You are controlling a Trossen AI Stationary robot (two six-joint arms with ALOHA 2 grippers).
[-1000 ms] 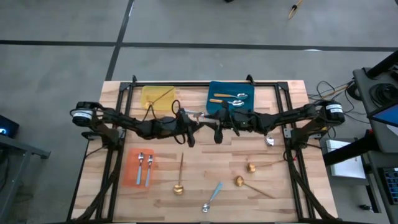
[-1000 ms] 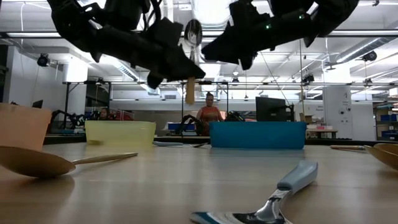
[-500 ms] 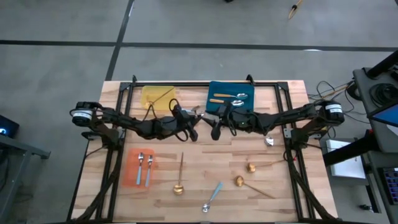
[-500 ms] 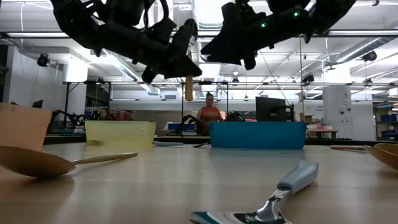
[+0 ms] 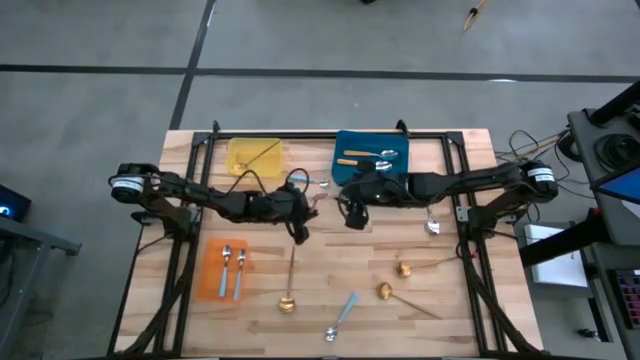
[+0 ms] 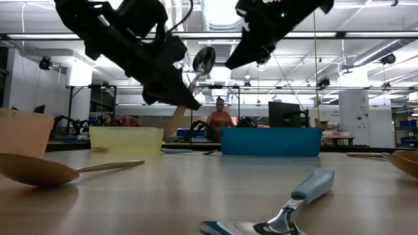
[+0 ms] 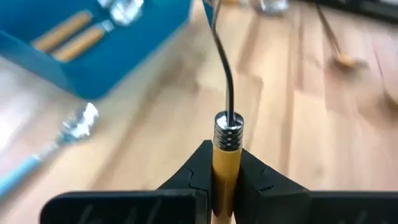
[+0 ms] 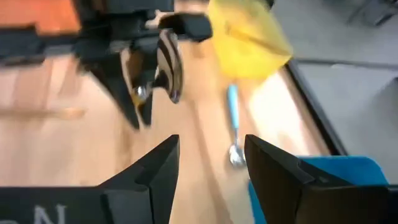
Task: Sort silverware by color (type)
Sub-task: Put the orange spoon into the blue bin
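Left hand (image 7: 225,169) clamped on orange-handled spoon (image 7: 225,158) above middle of bench (image 5: 330,270), right hand (image 8: 210,163) beside it, fingers apart, holding nothing

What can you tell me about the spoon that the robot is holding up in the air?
The orange-handled spoon has a shiny silver bowl, a thin curved metal neck and a ribbed metal collar. The left gripper is shut on its handle, holding it tilted above the table, bowl uppermost, near the table's middle. Nothing else touches it; the right gripper is open nearby.
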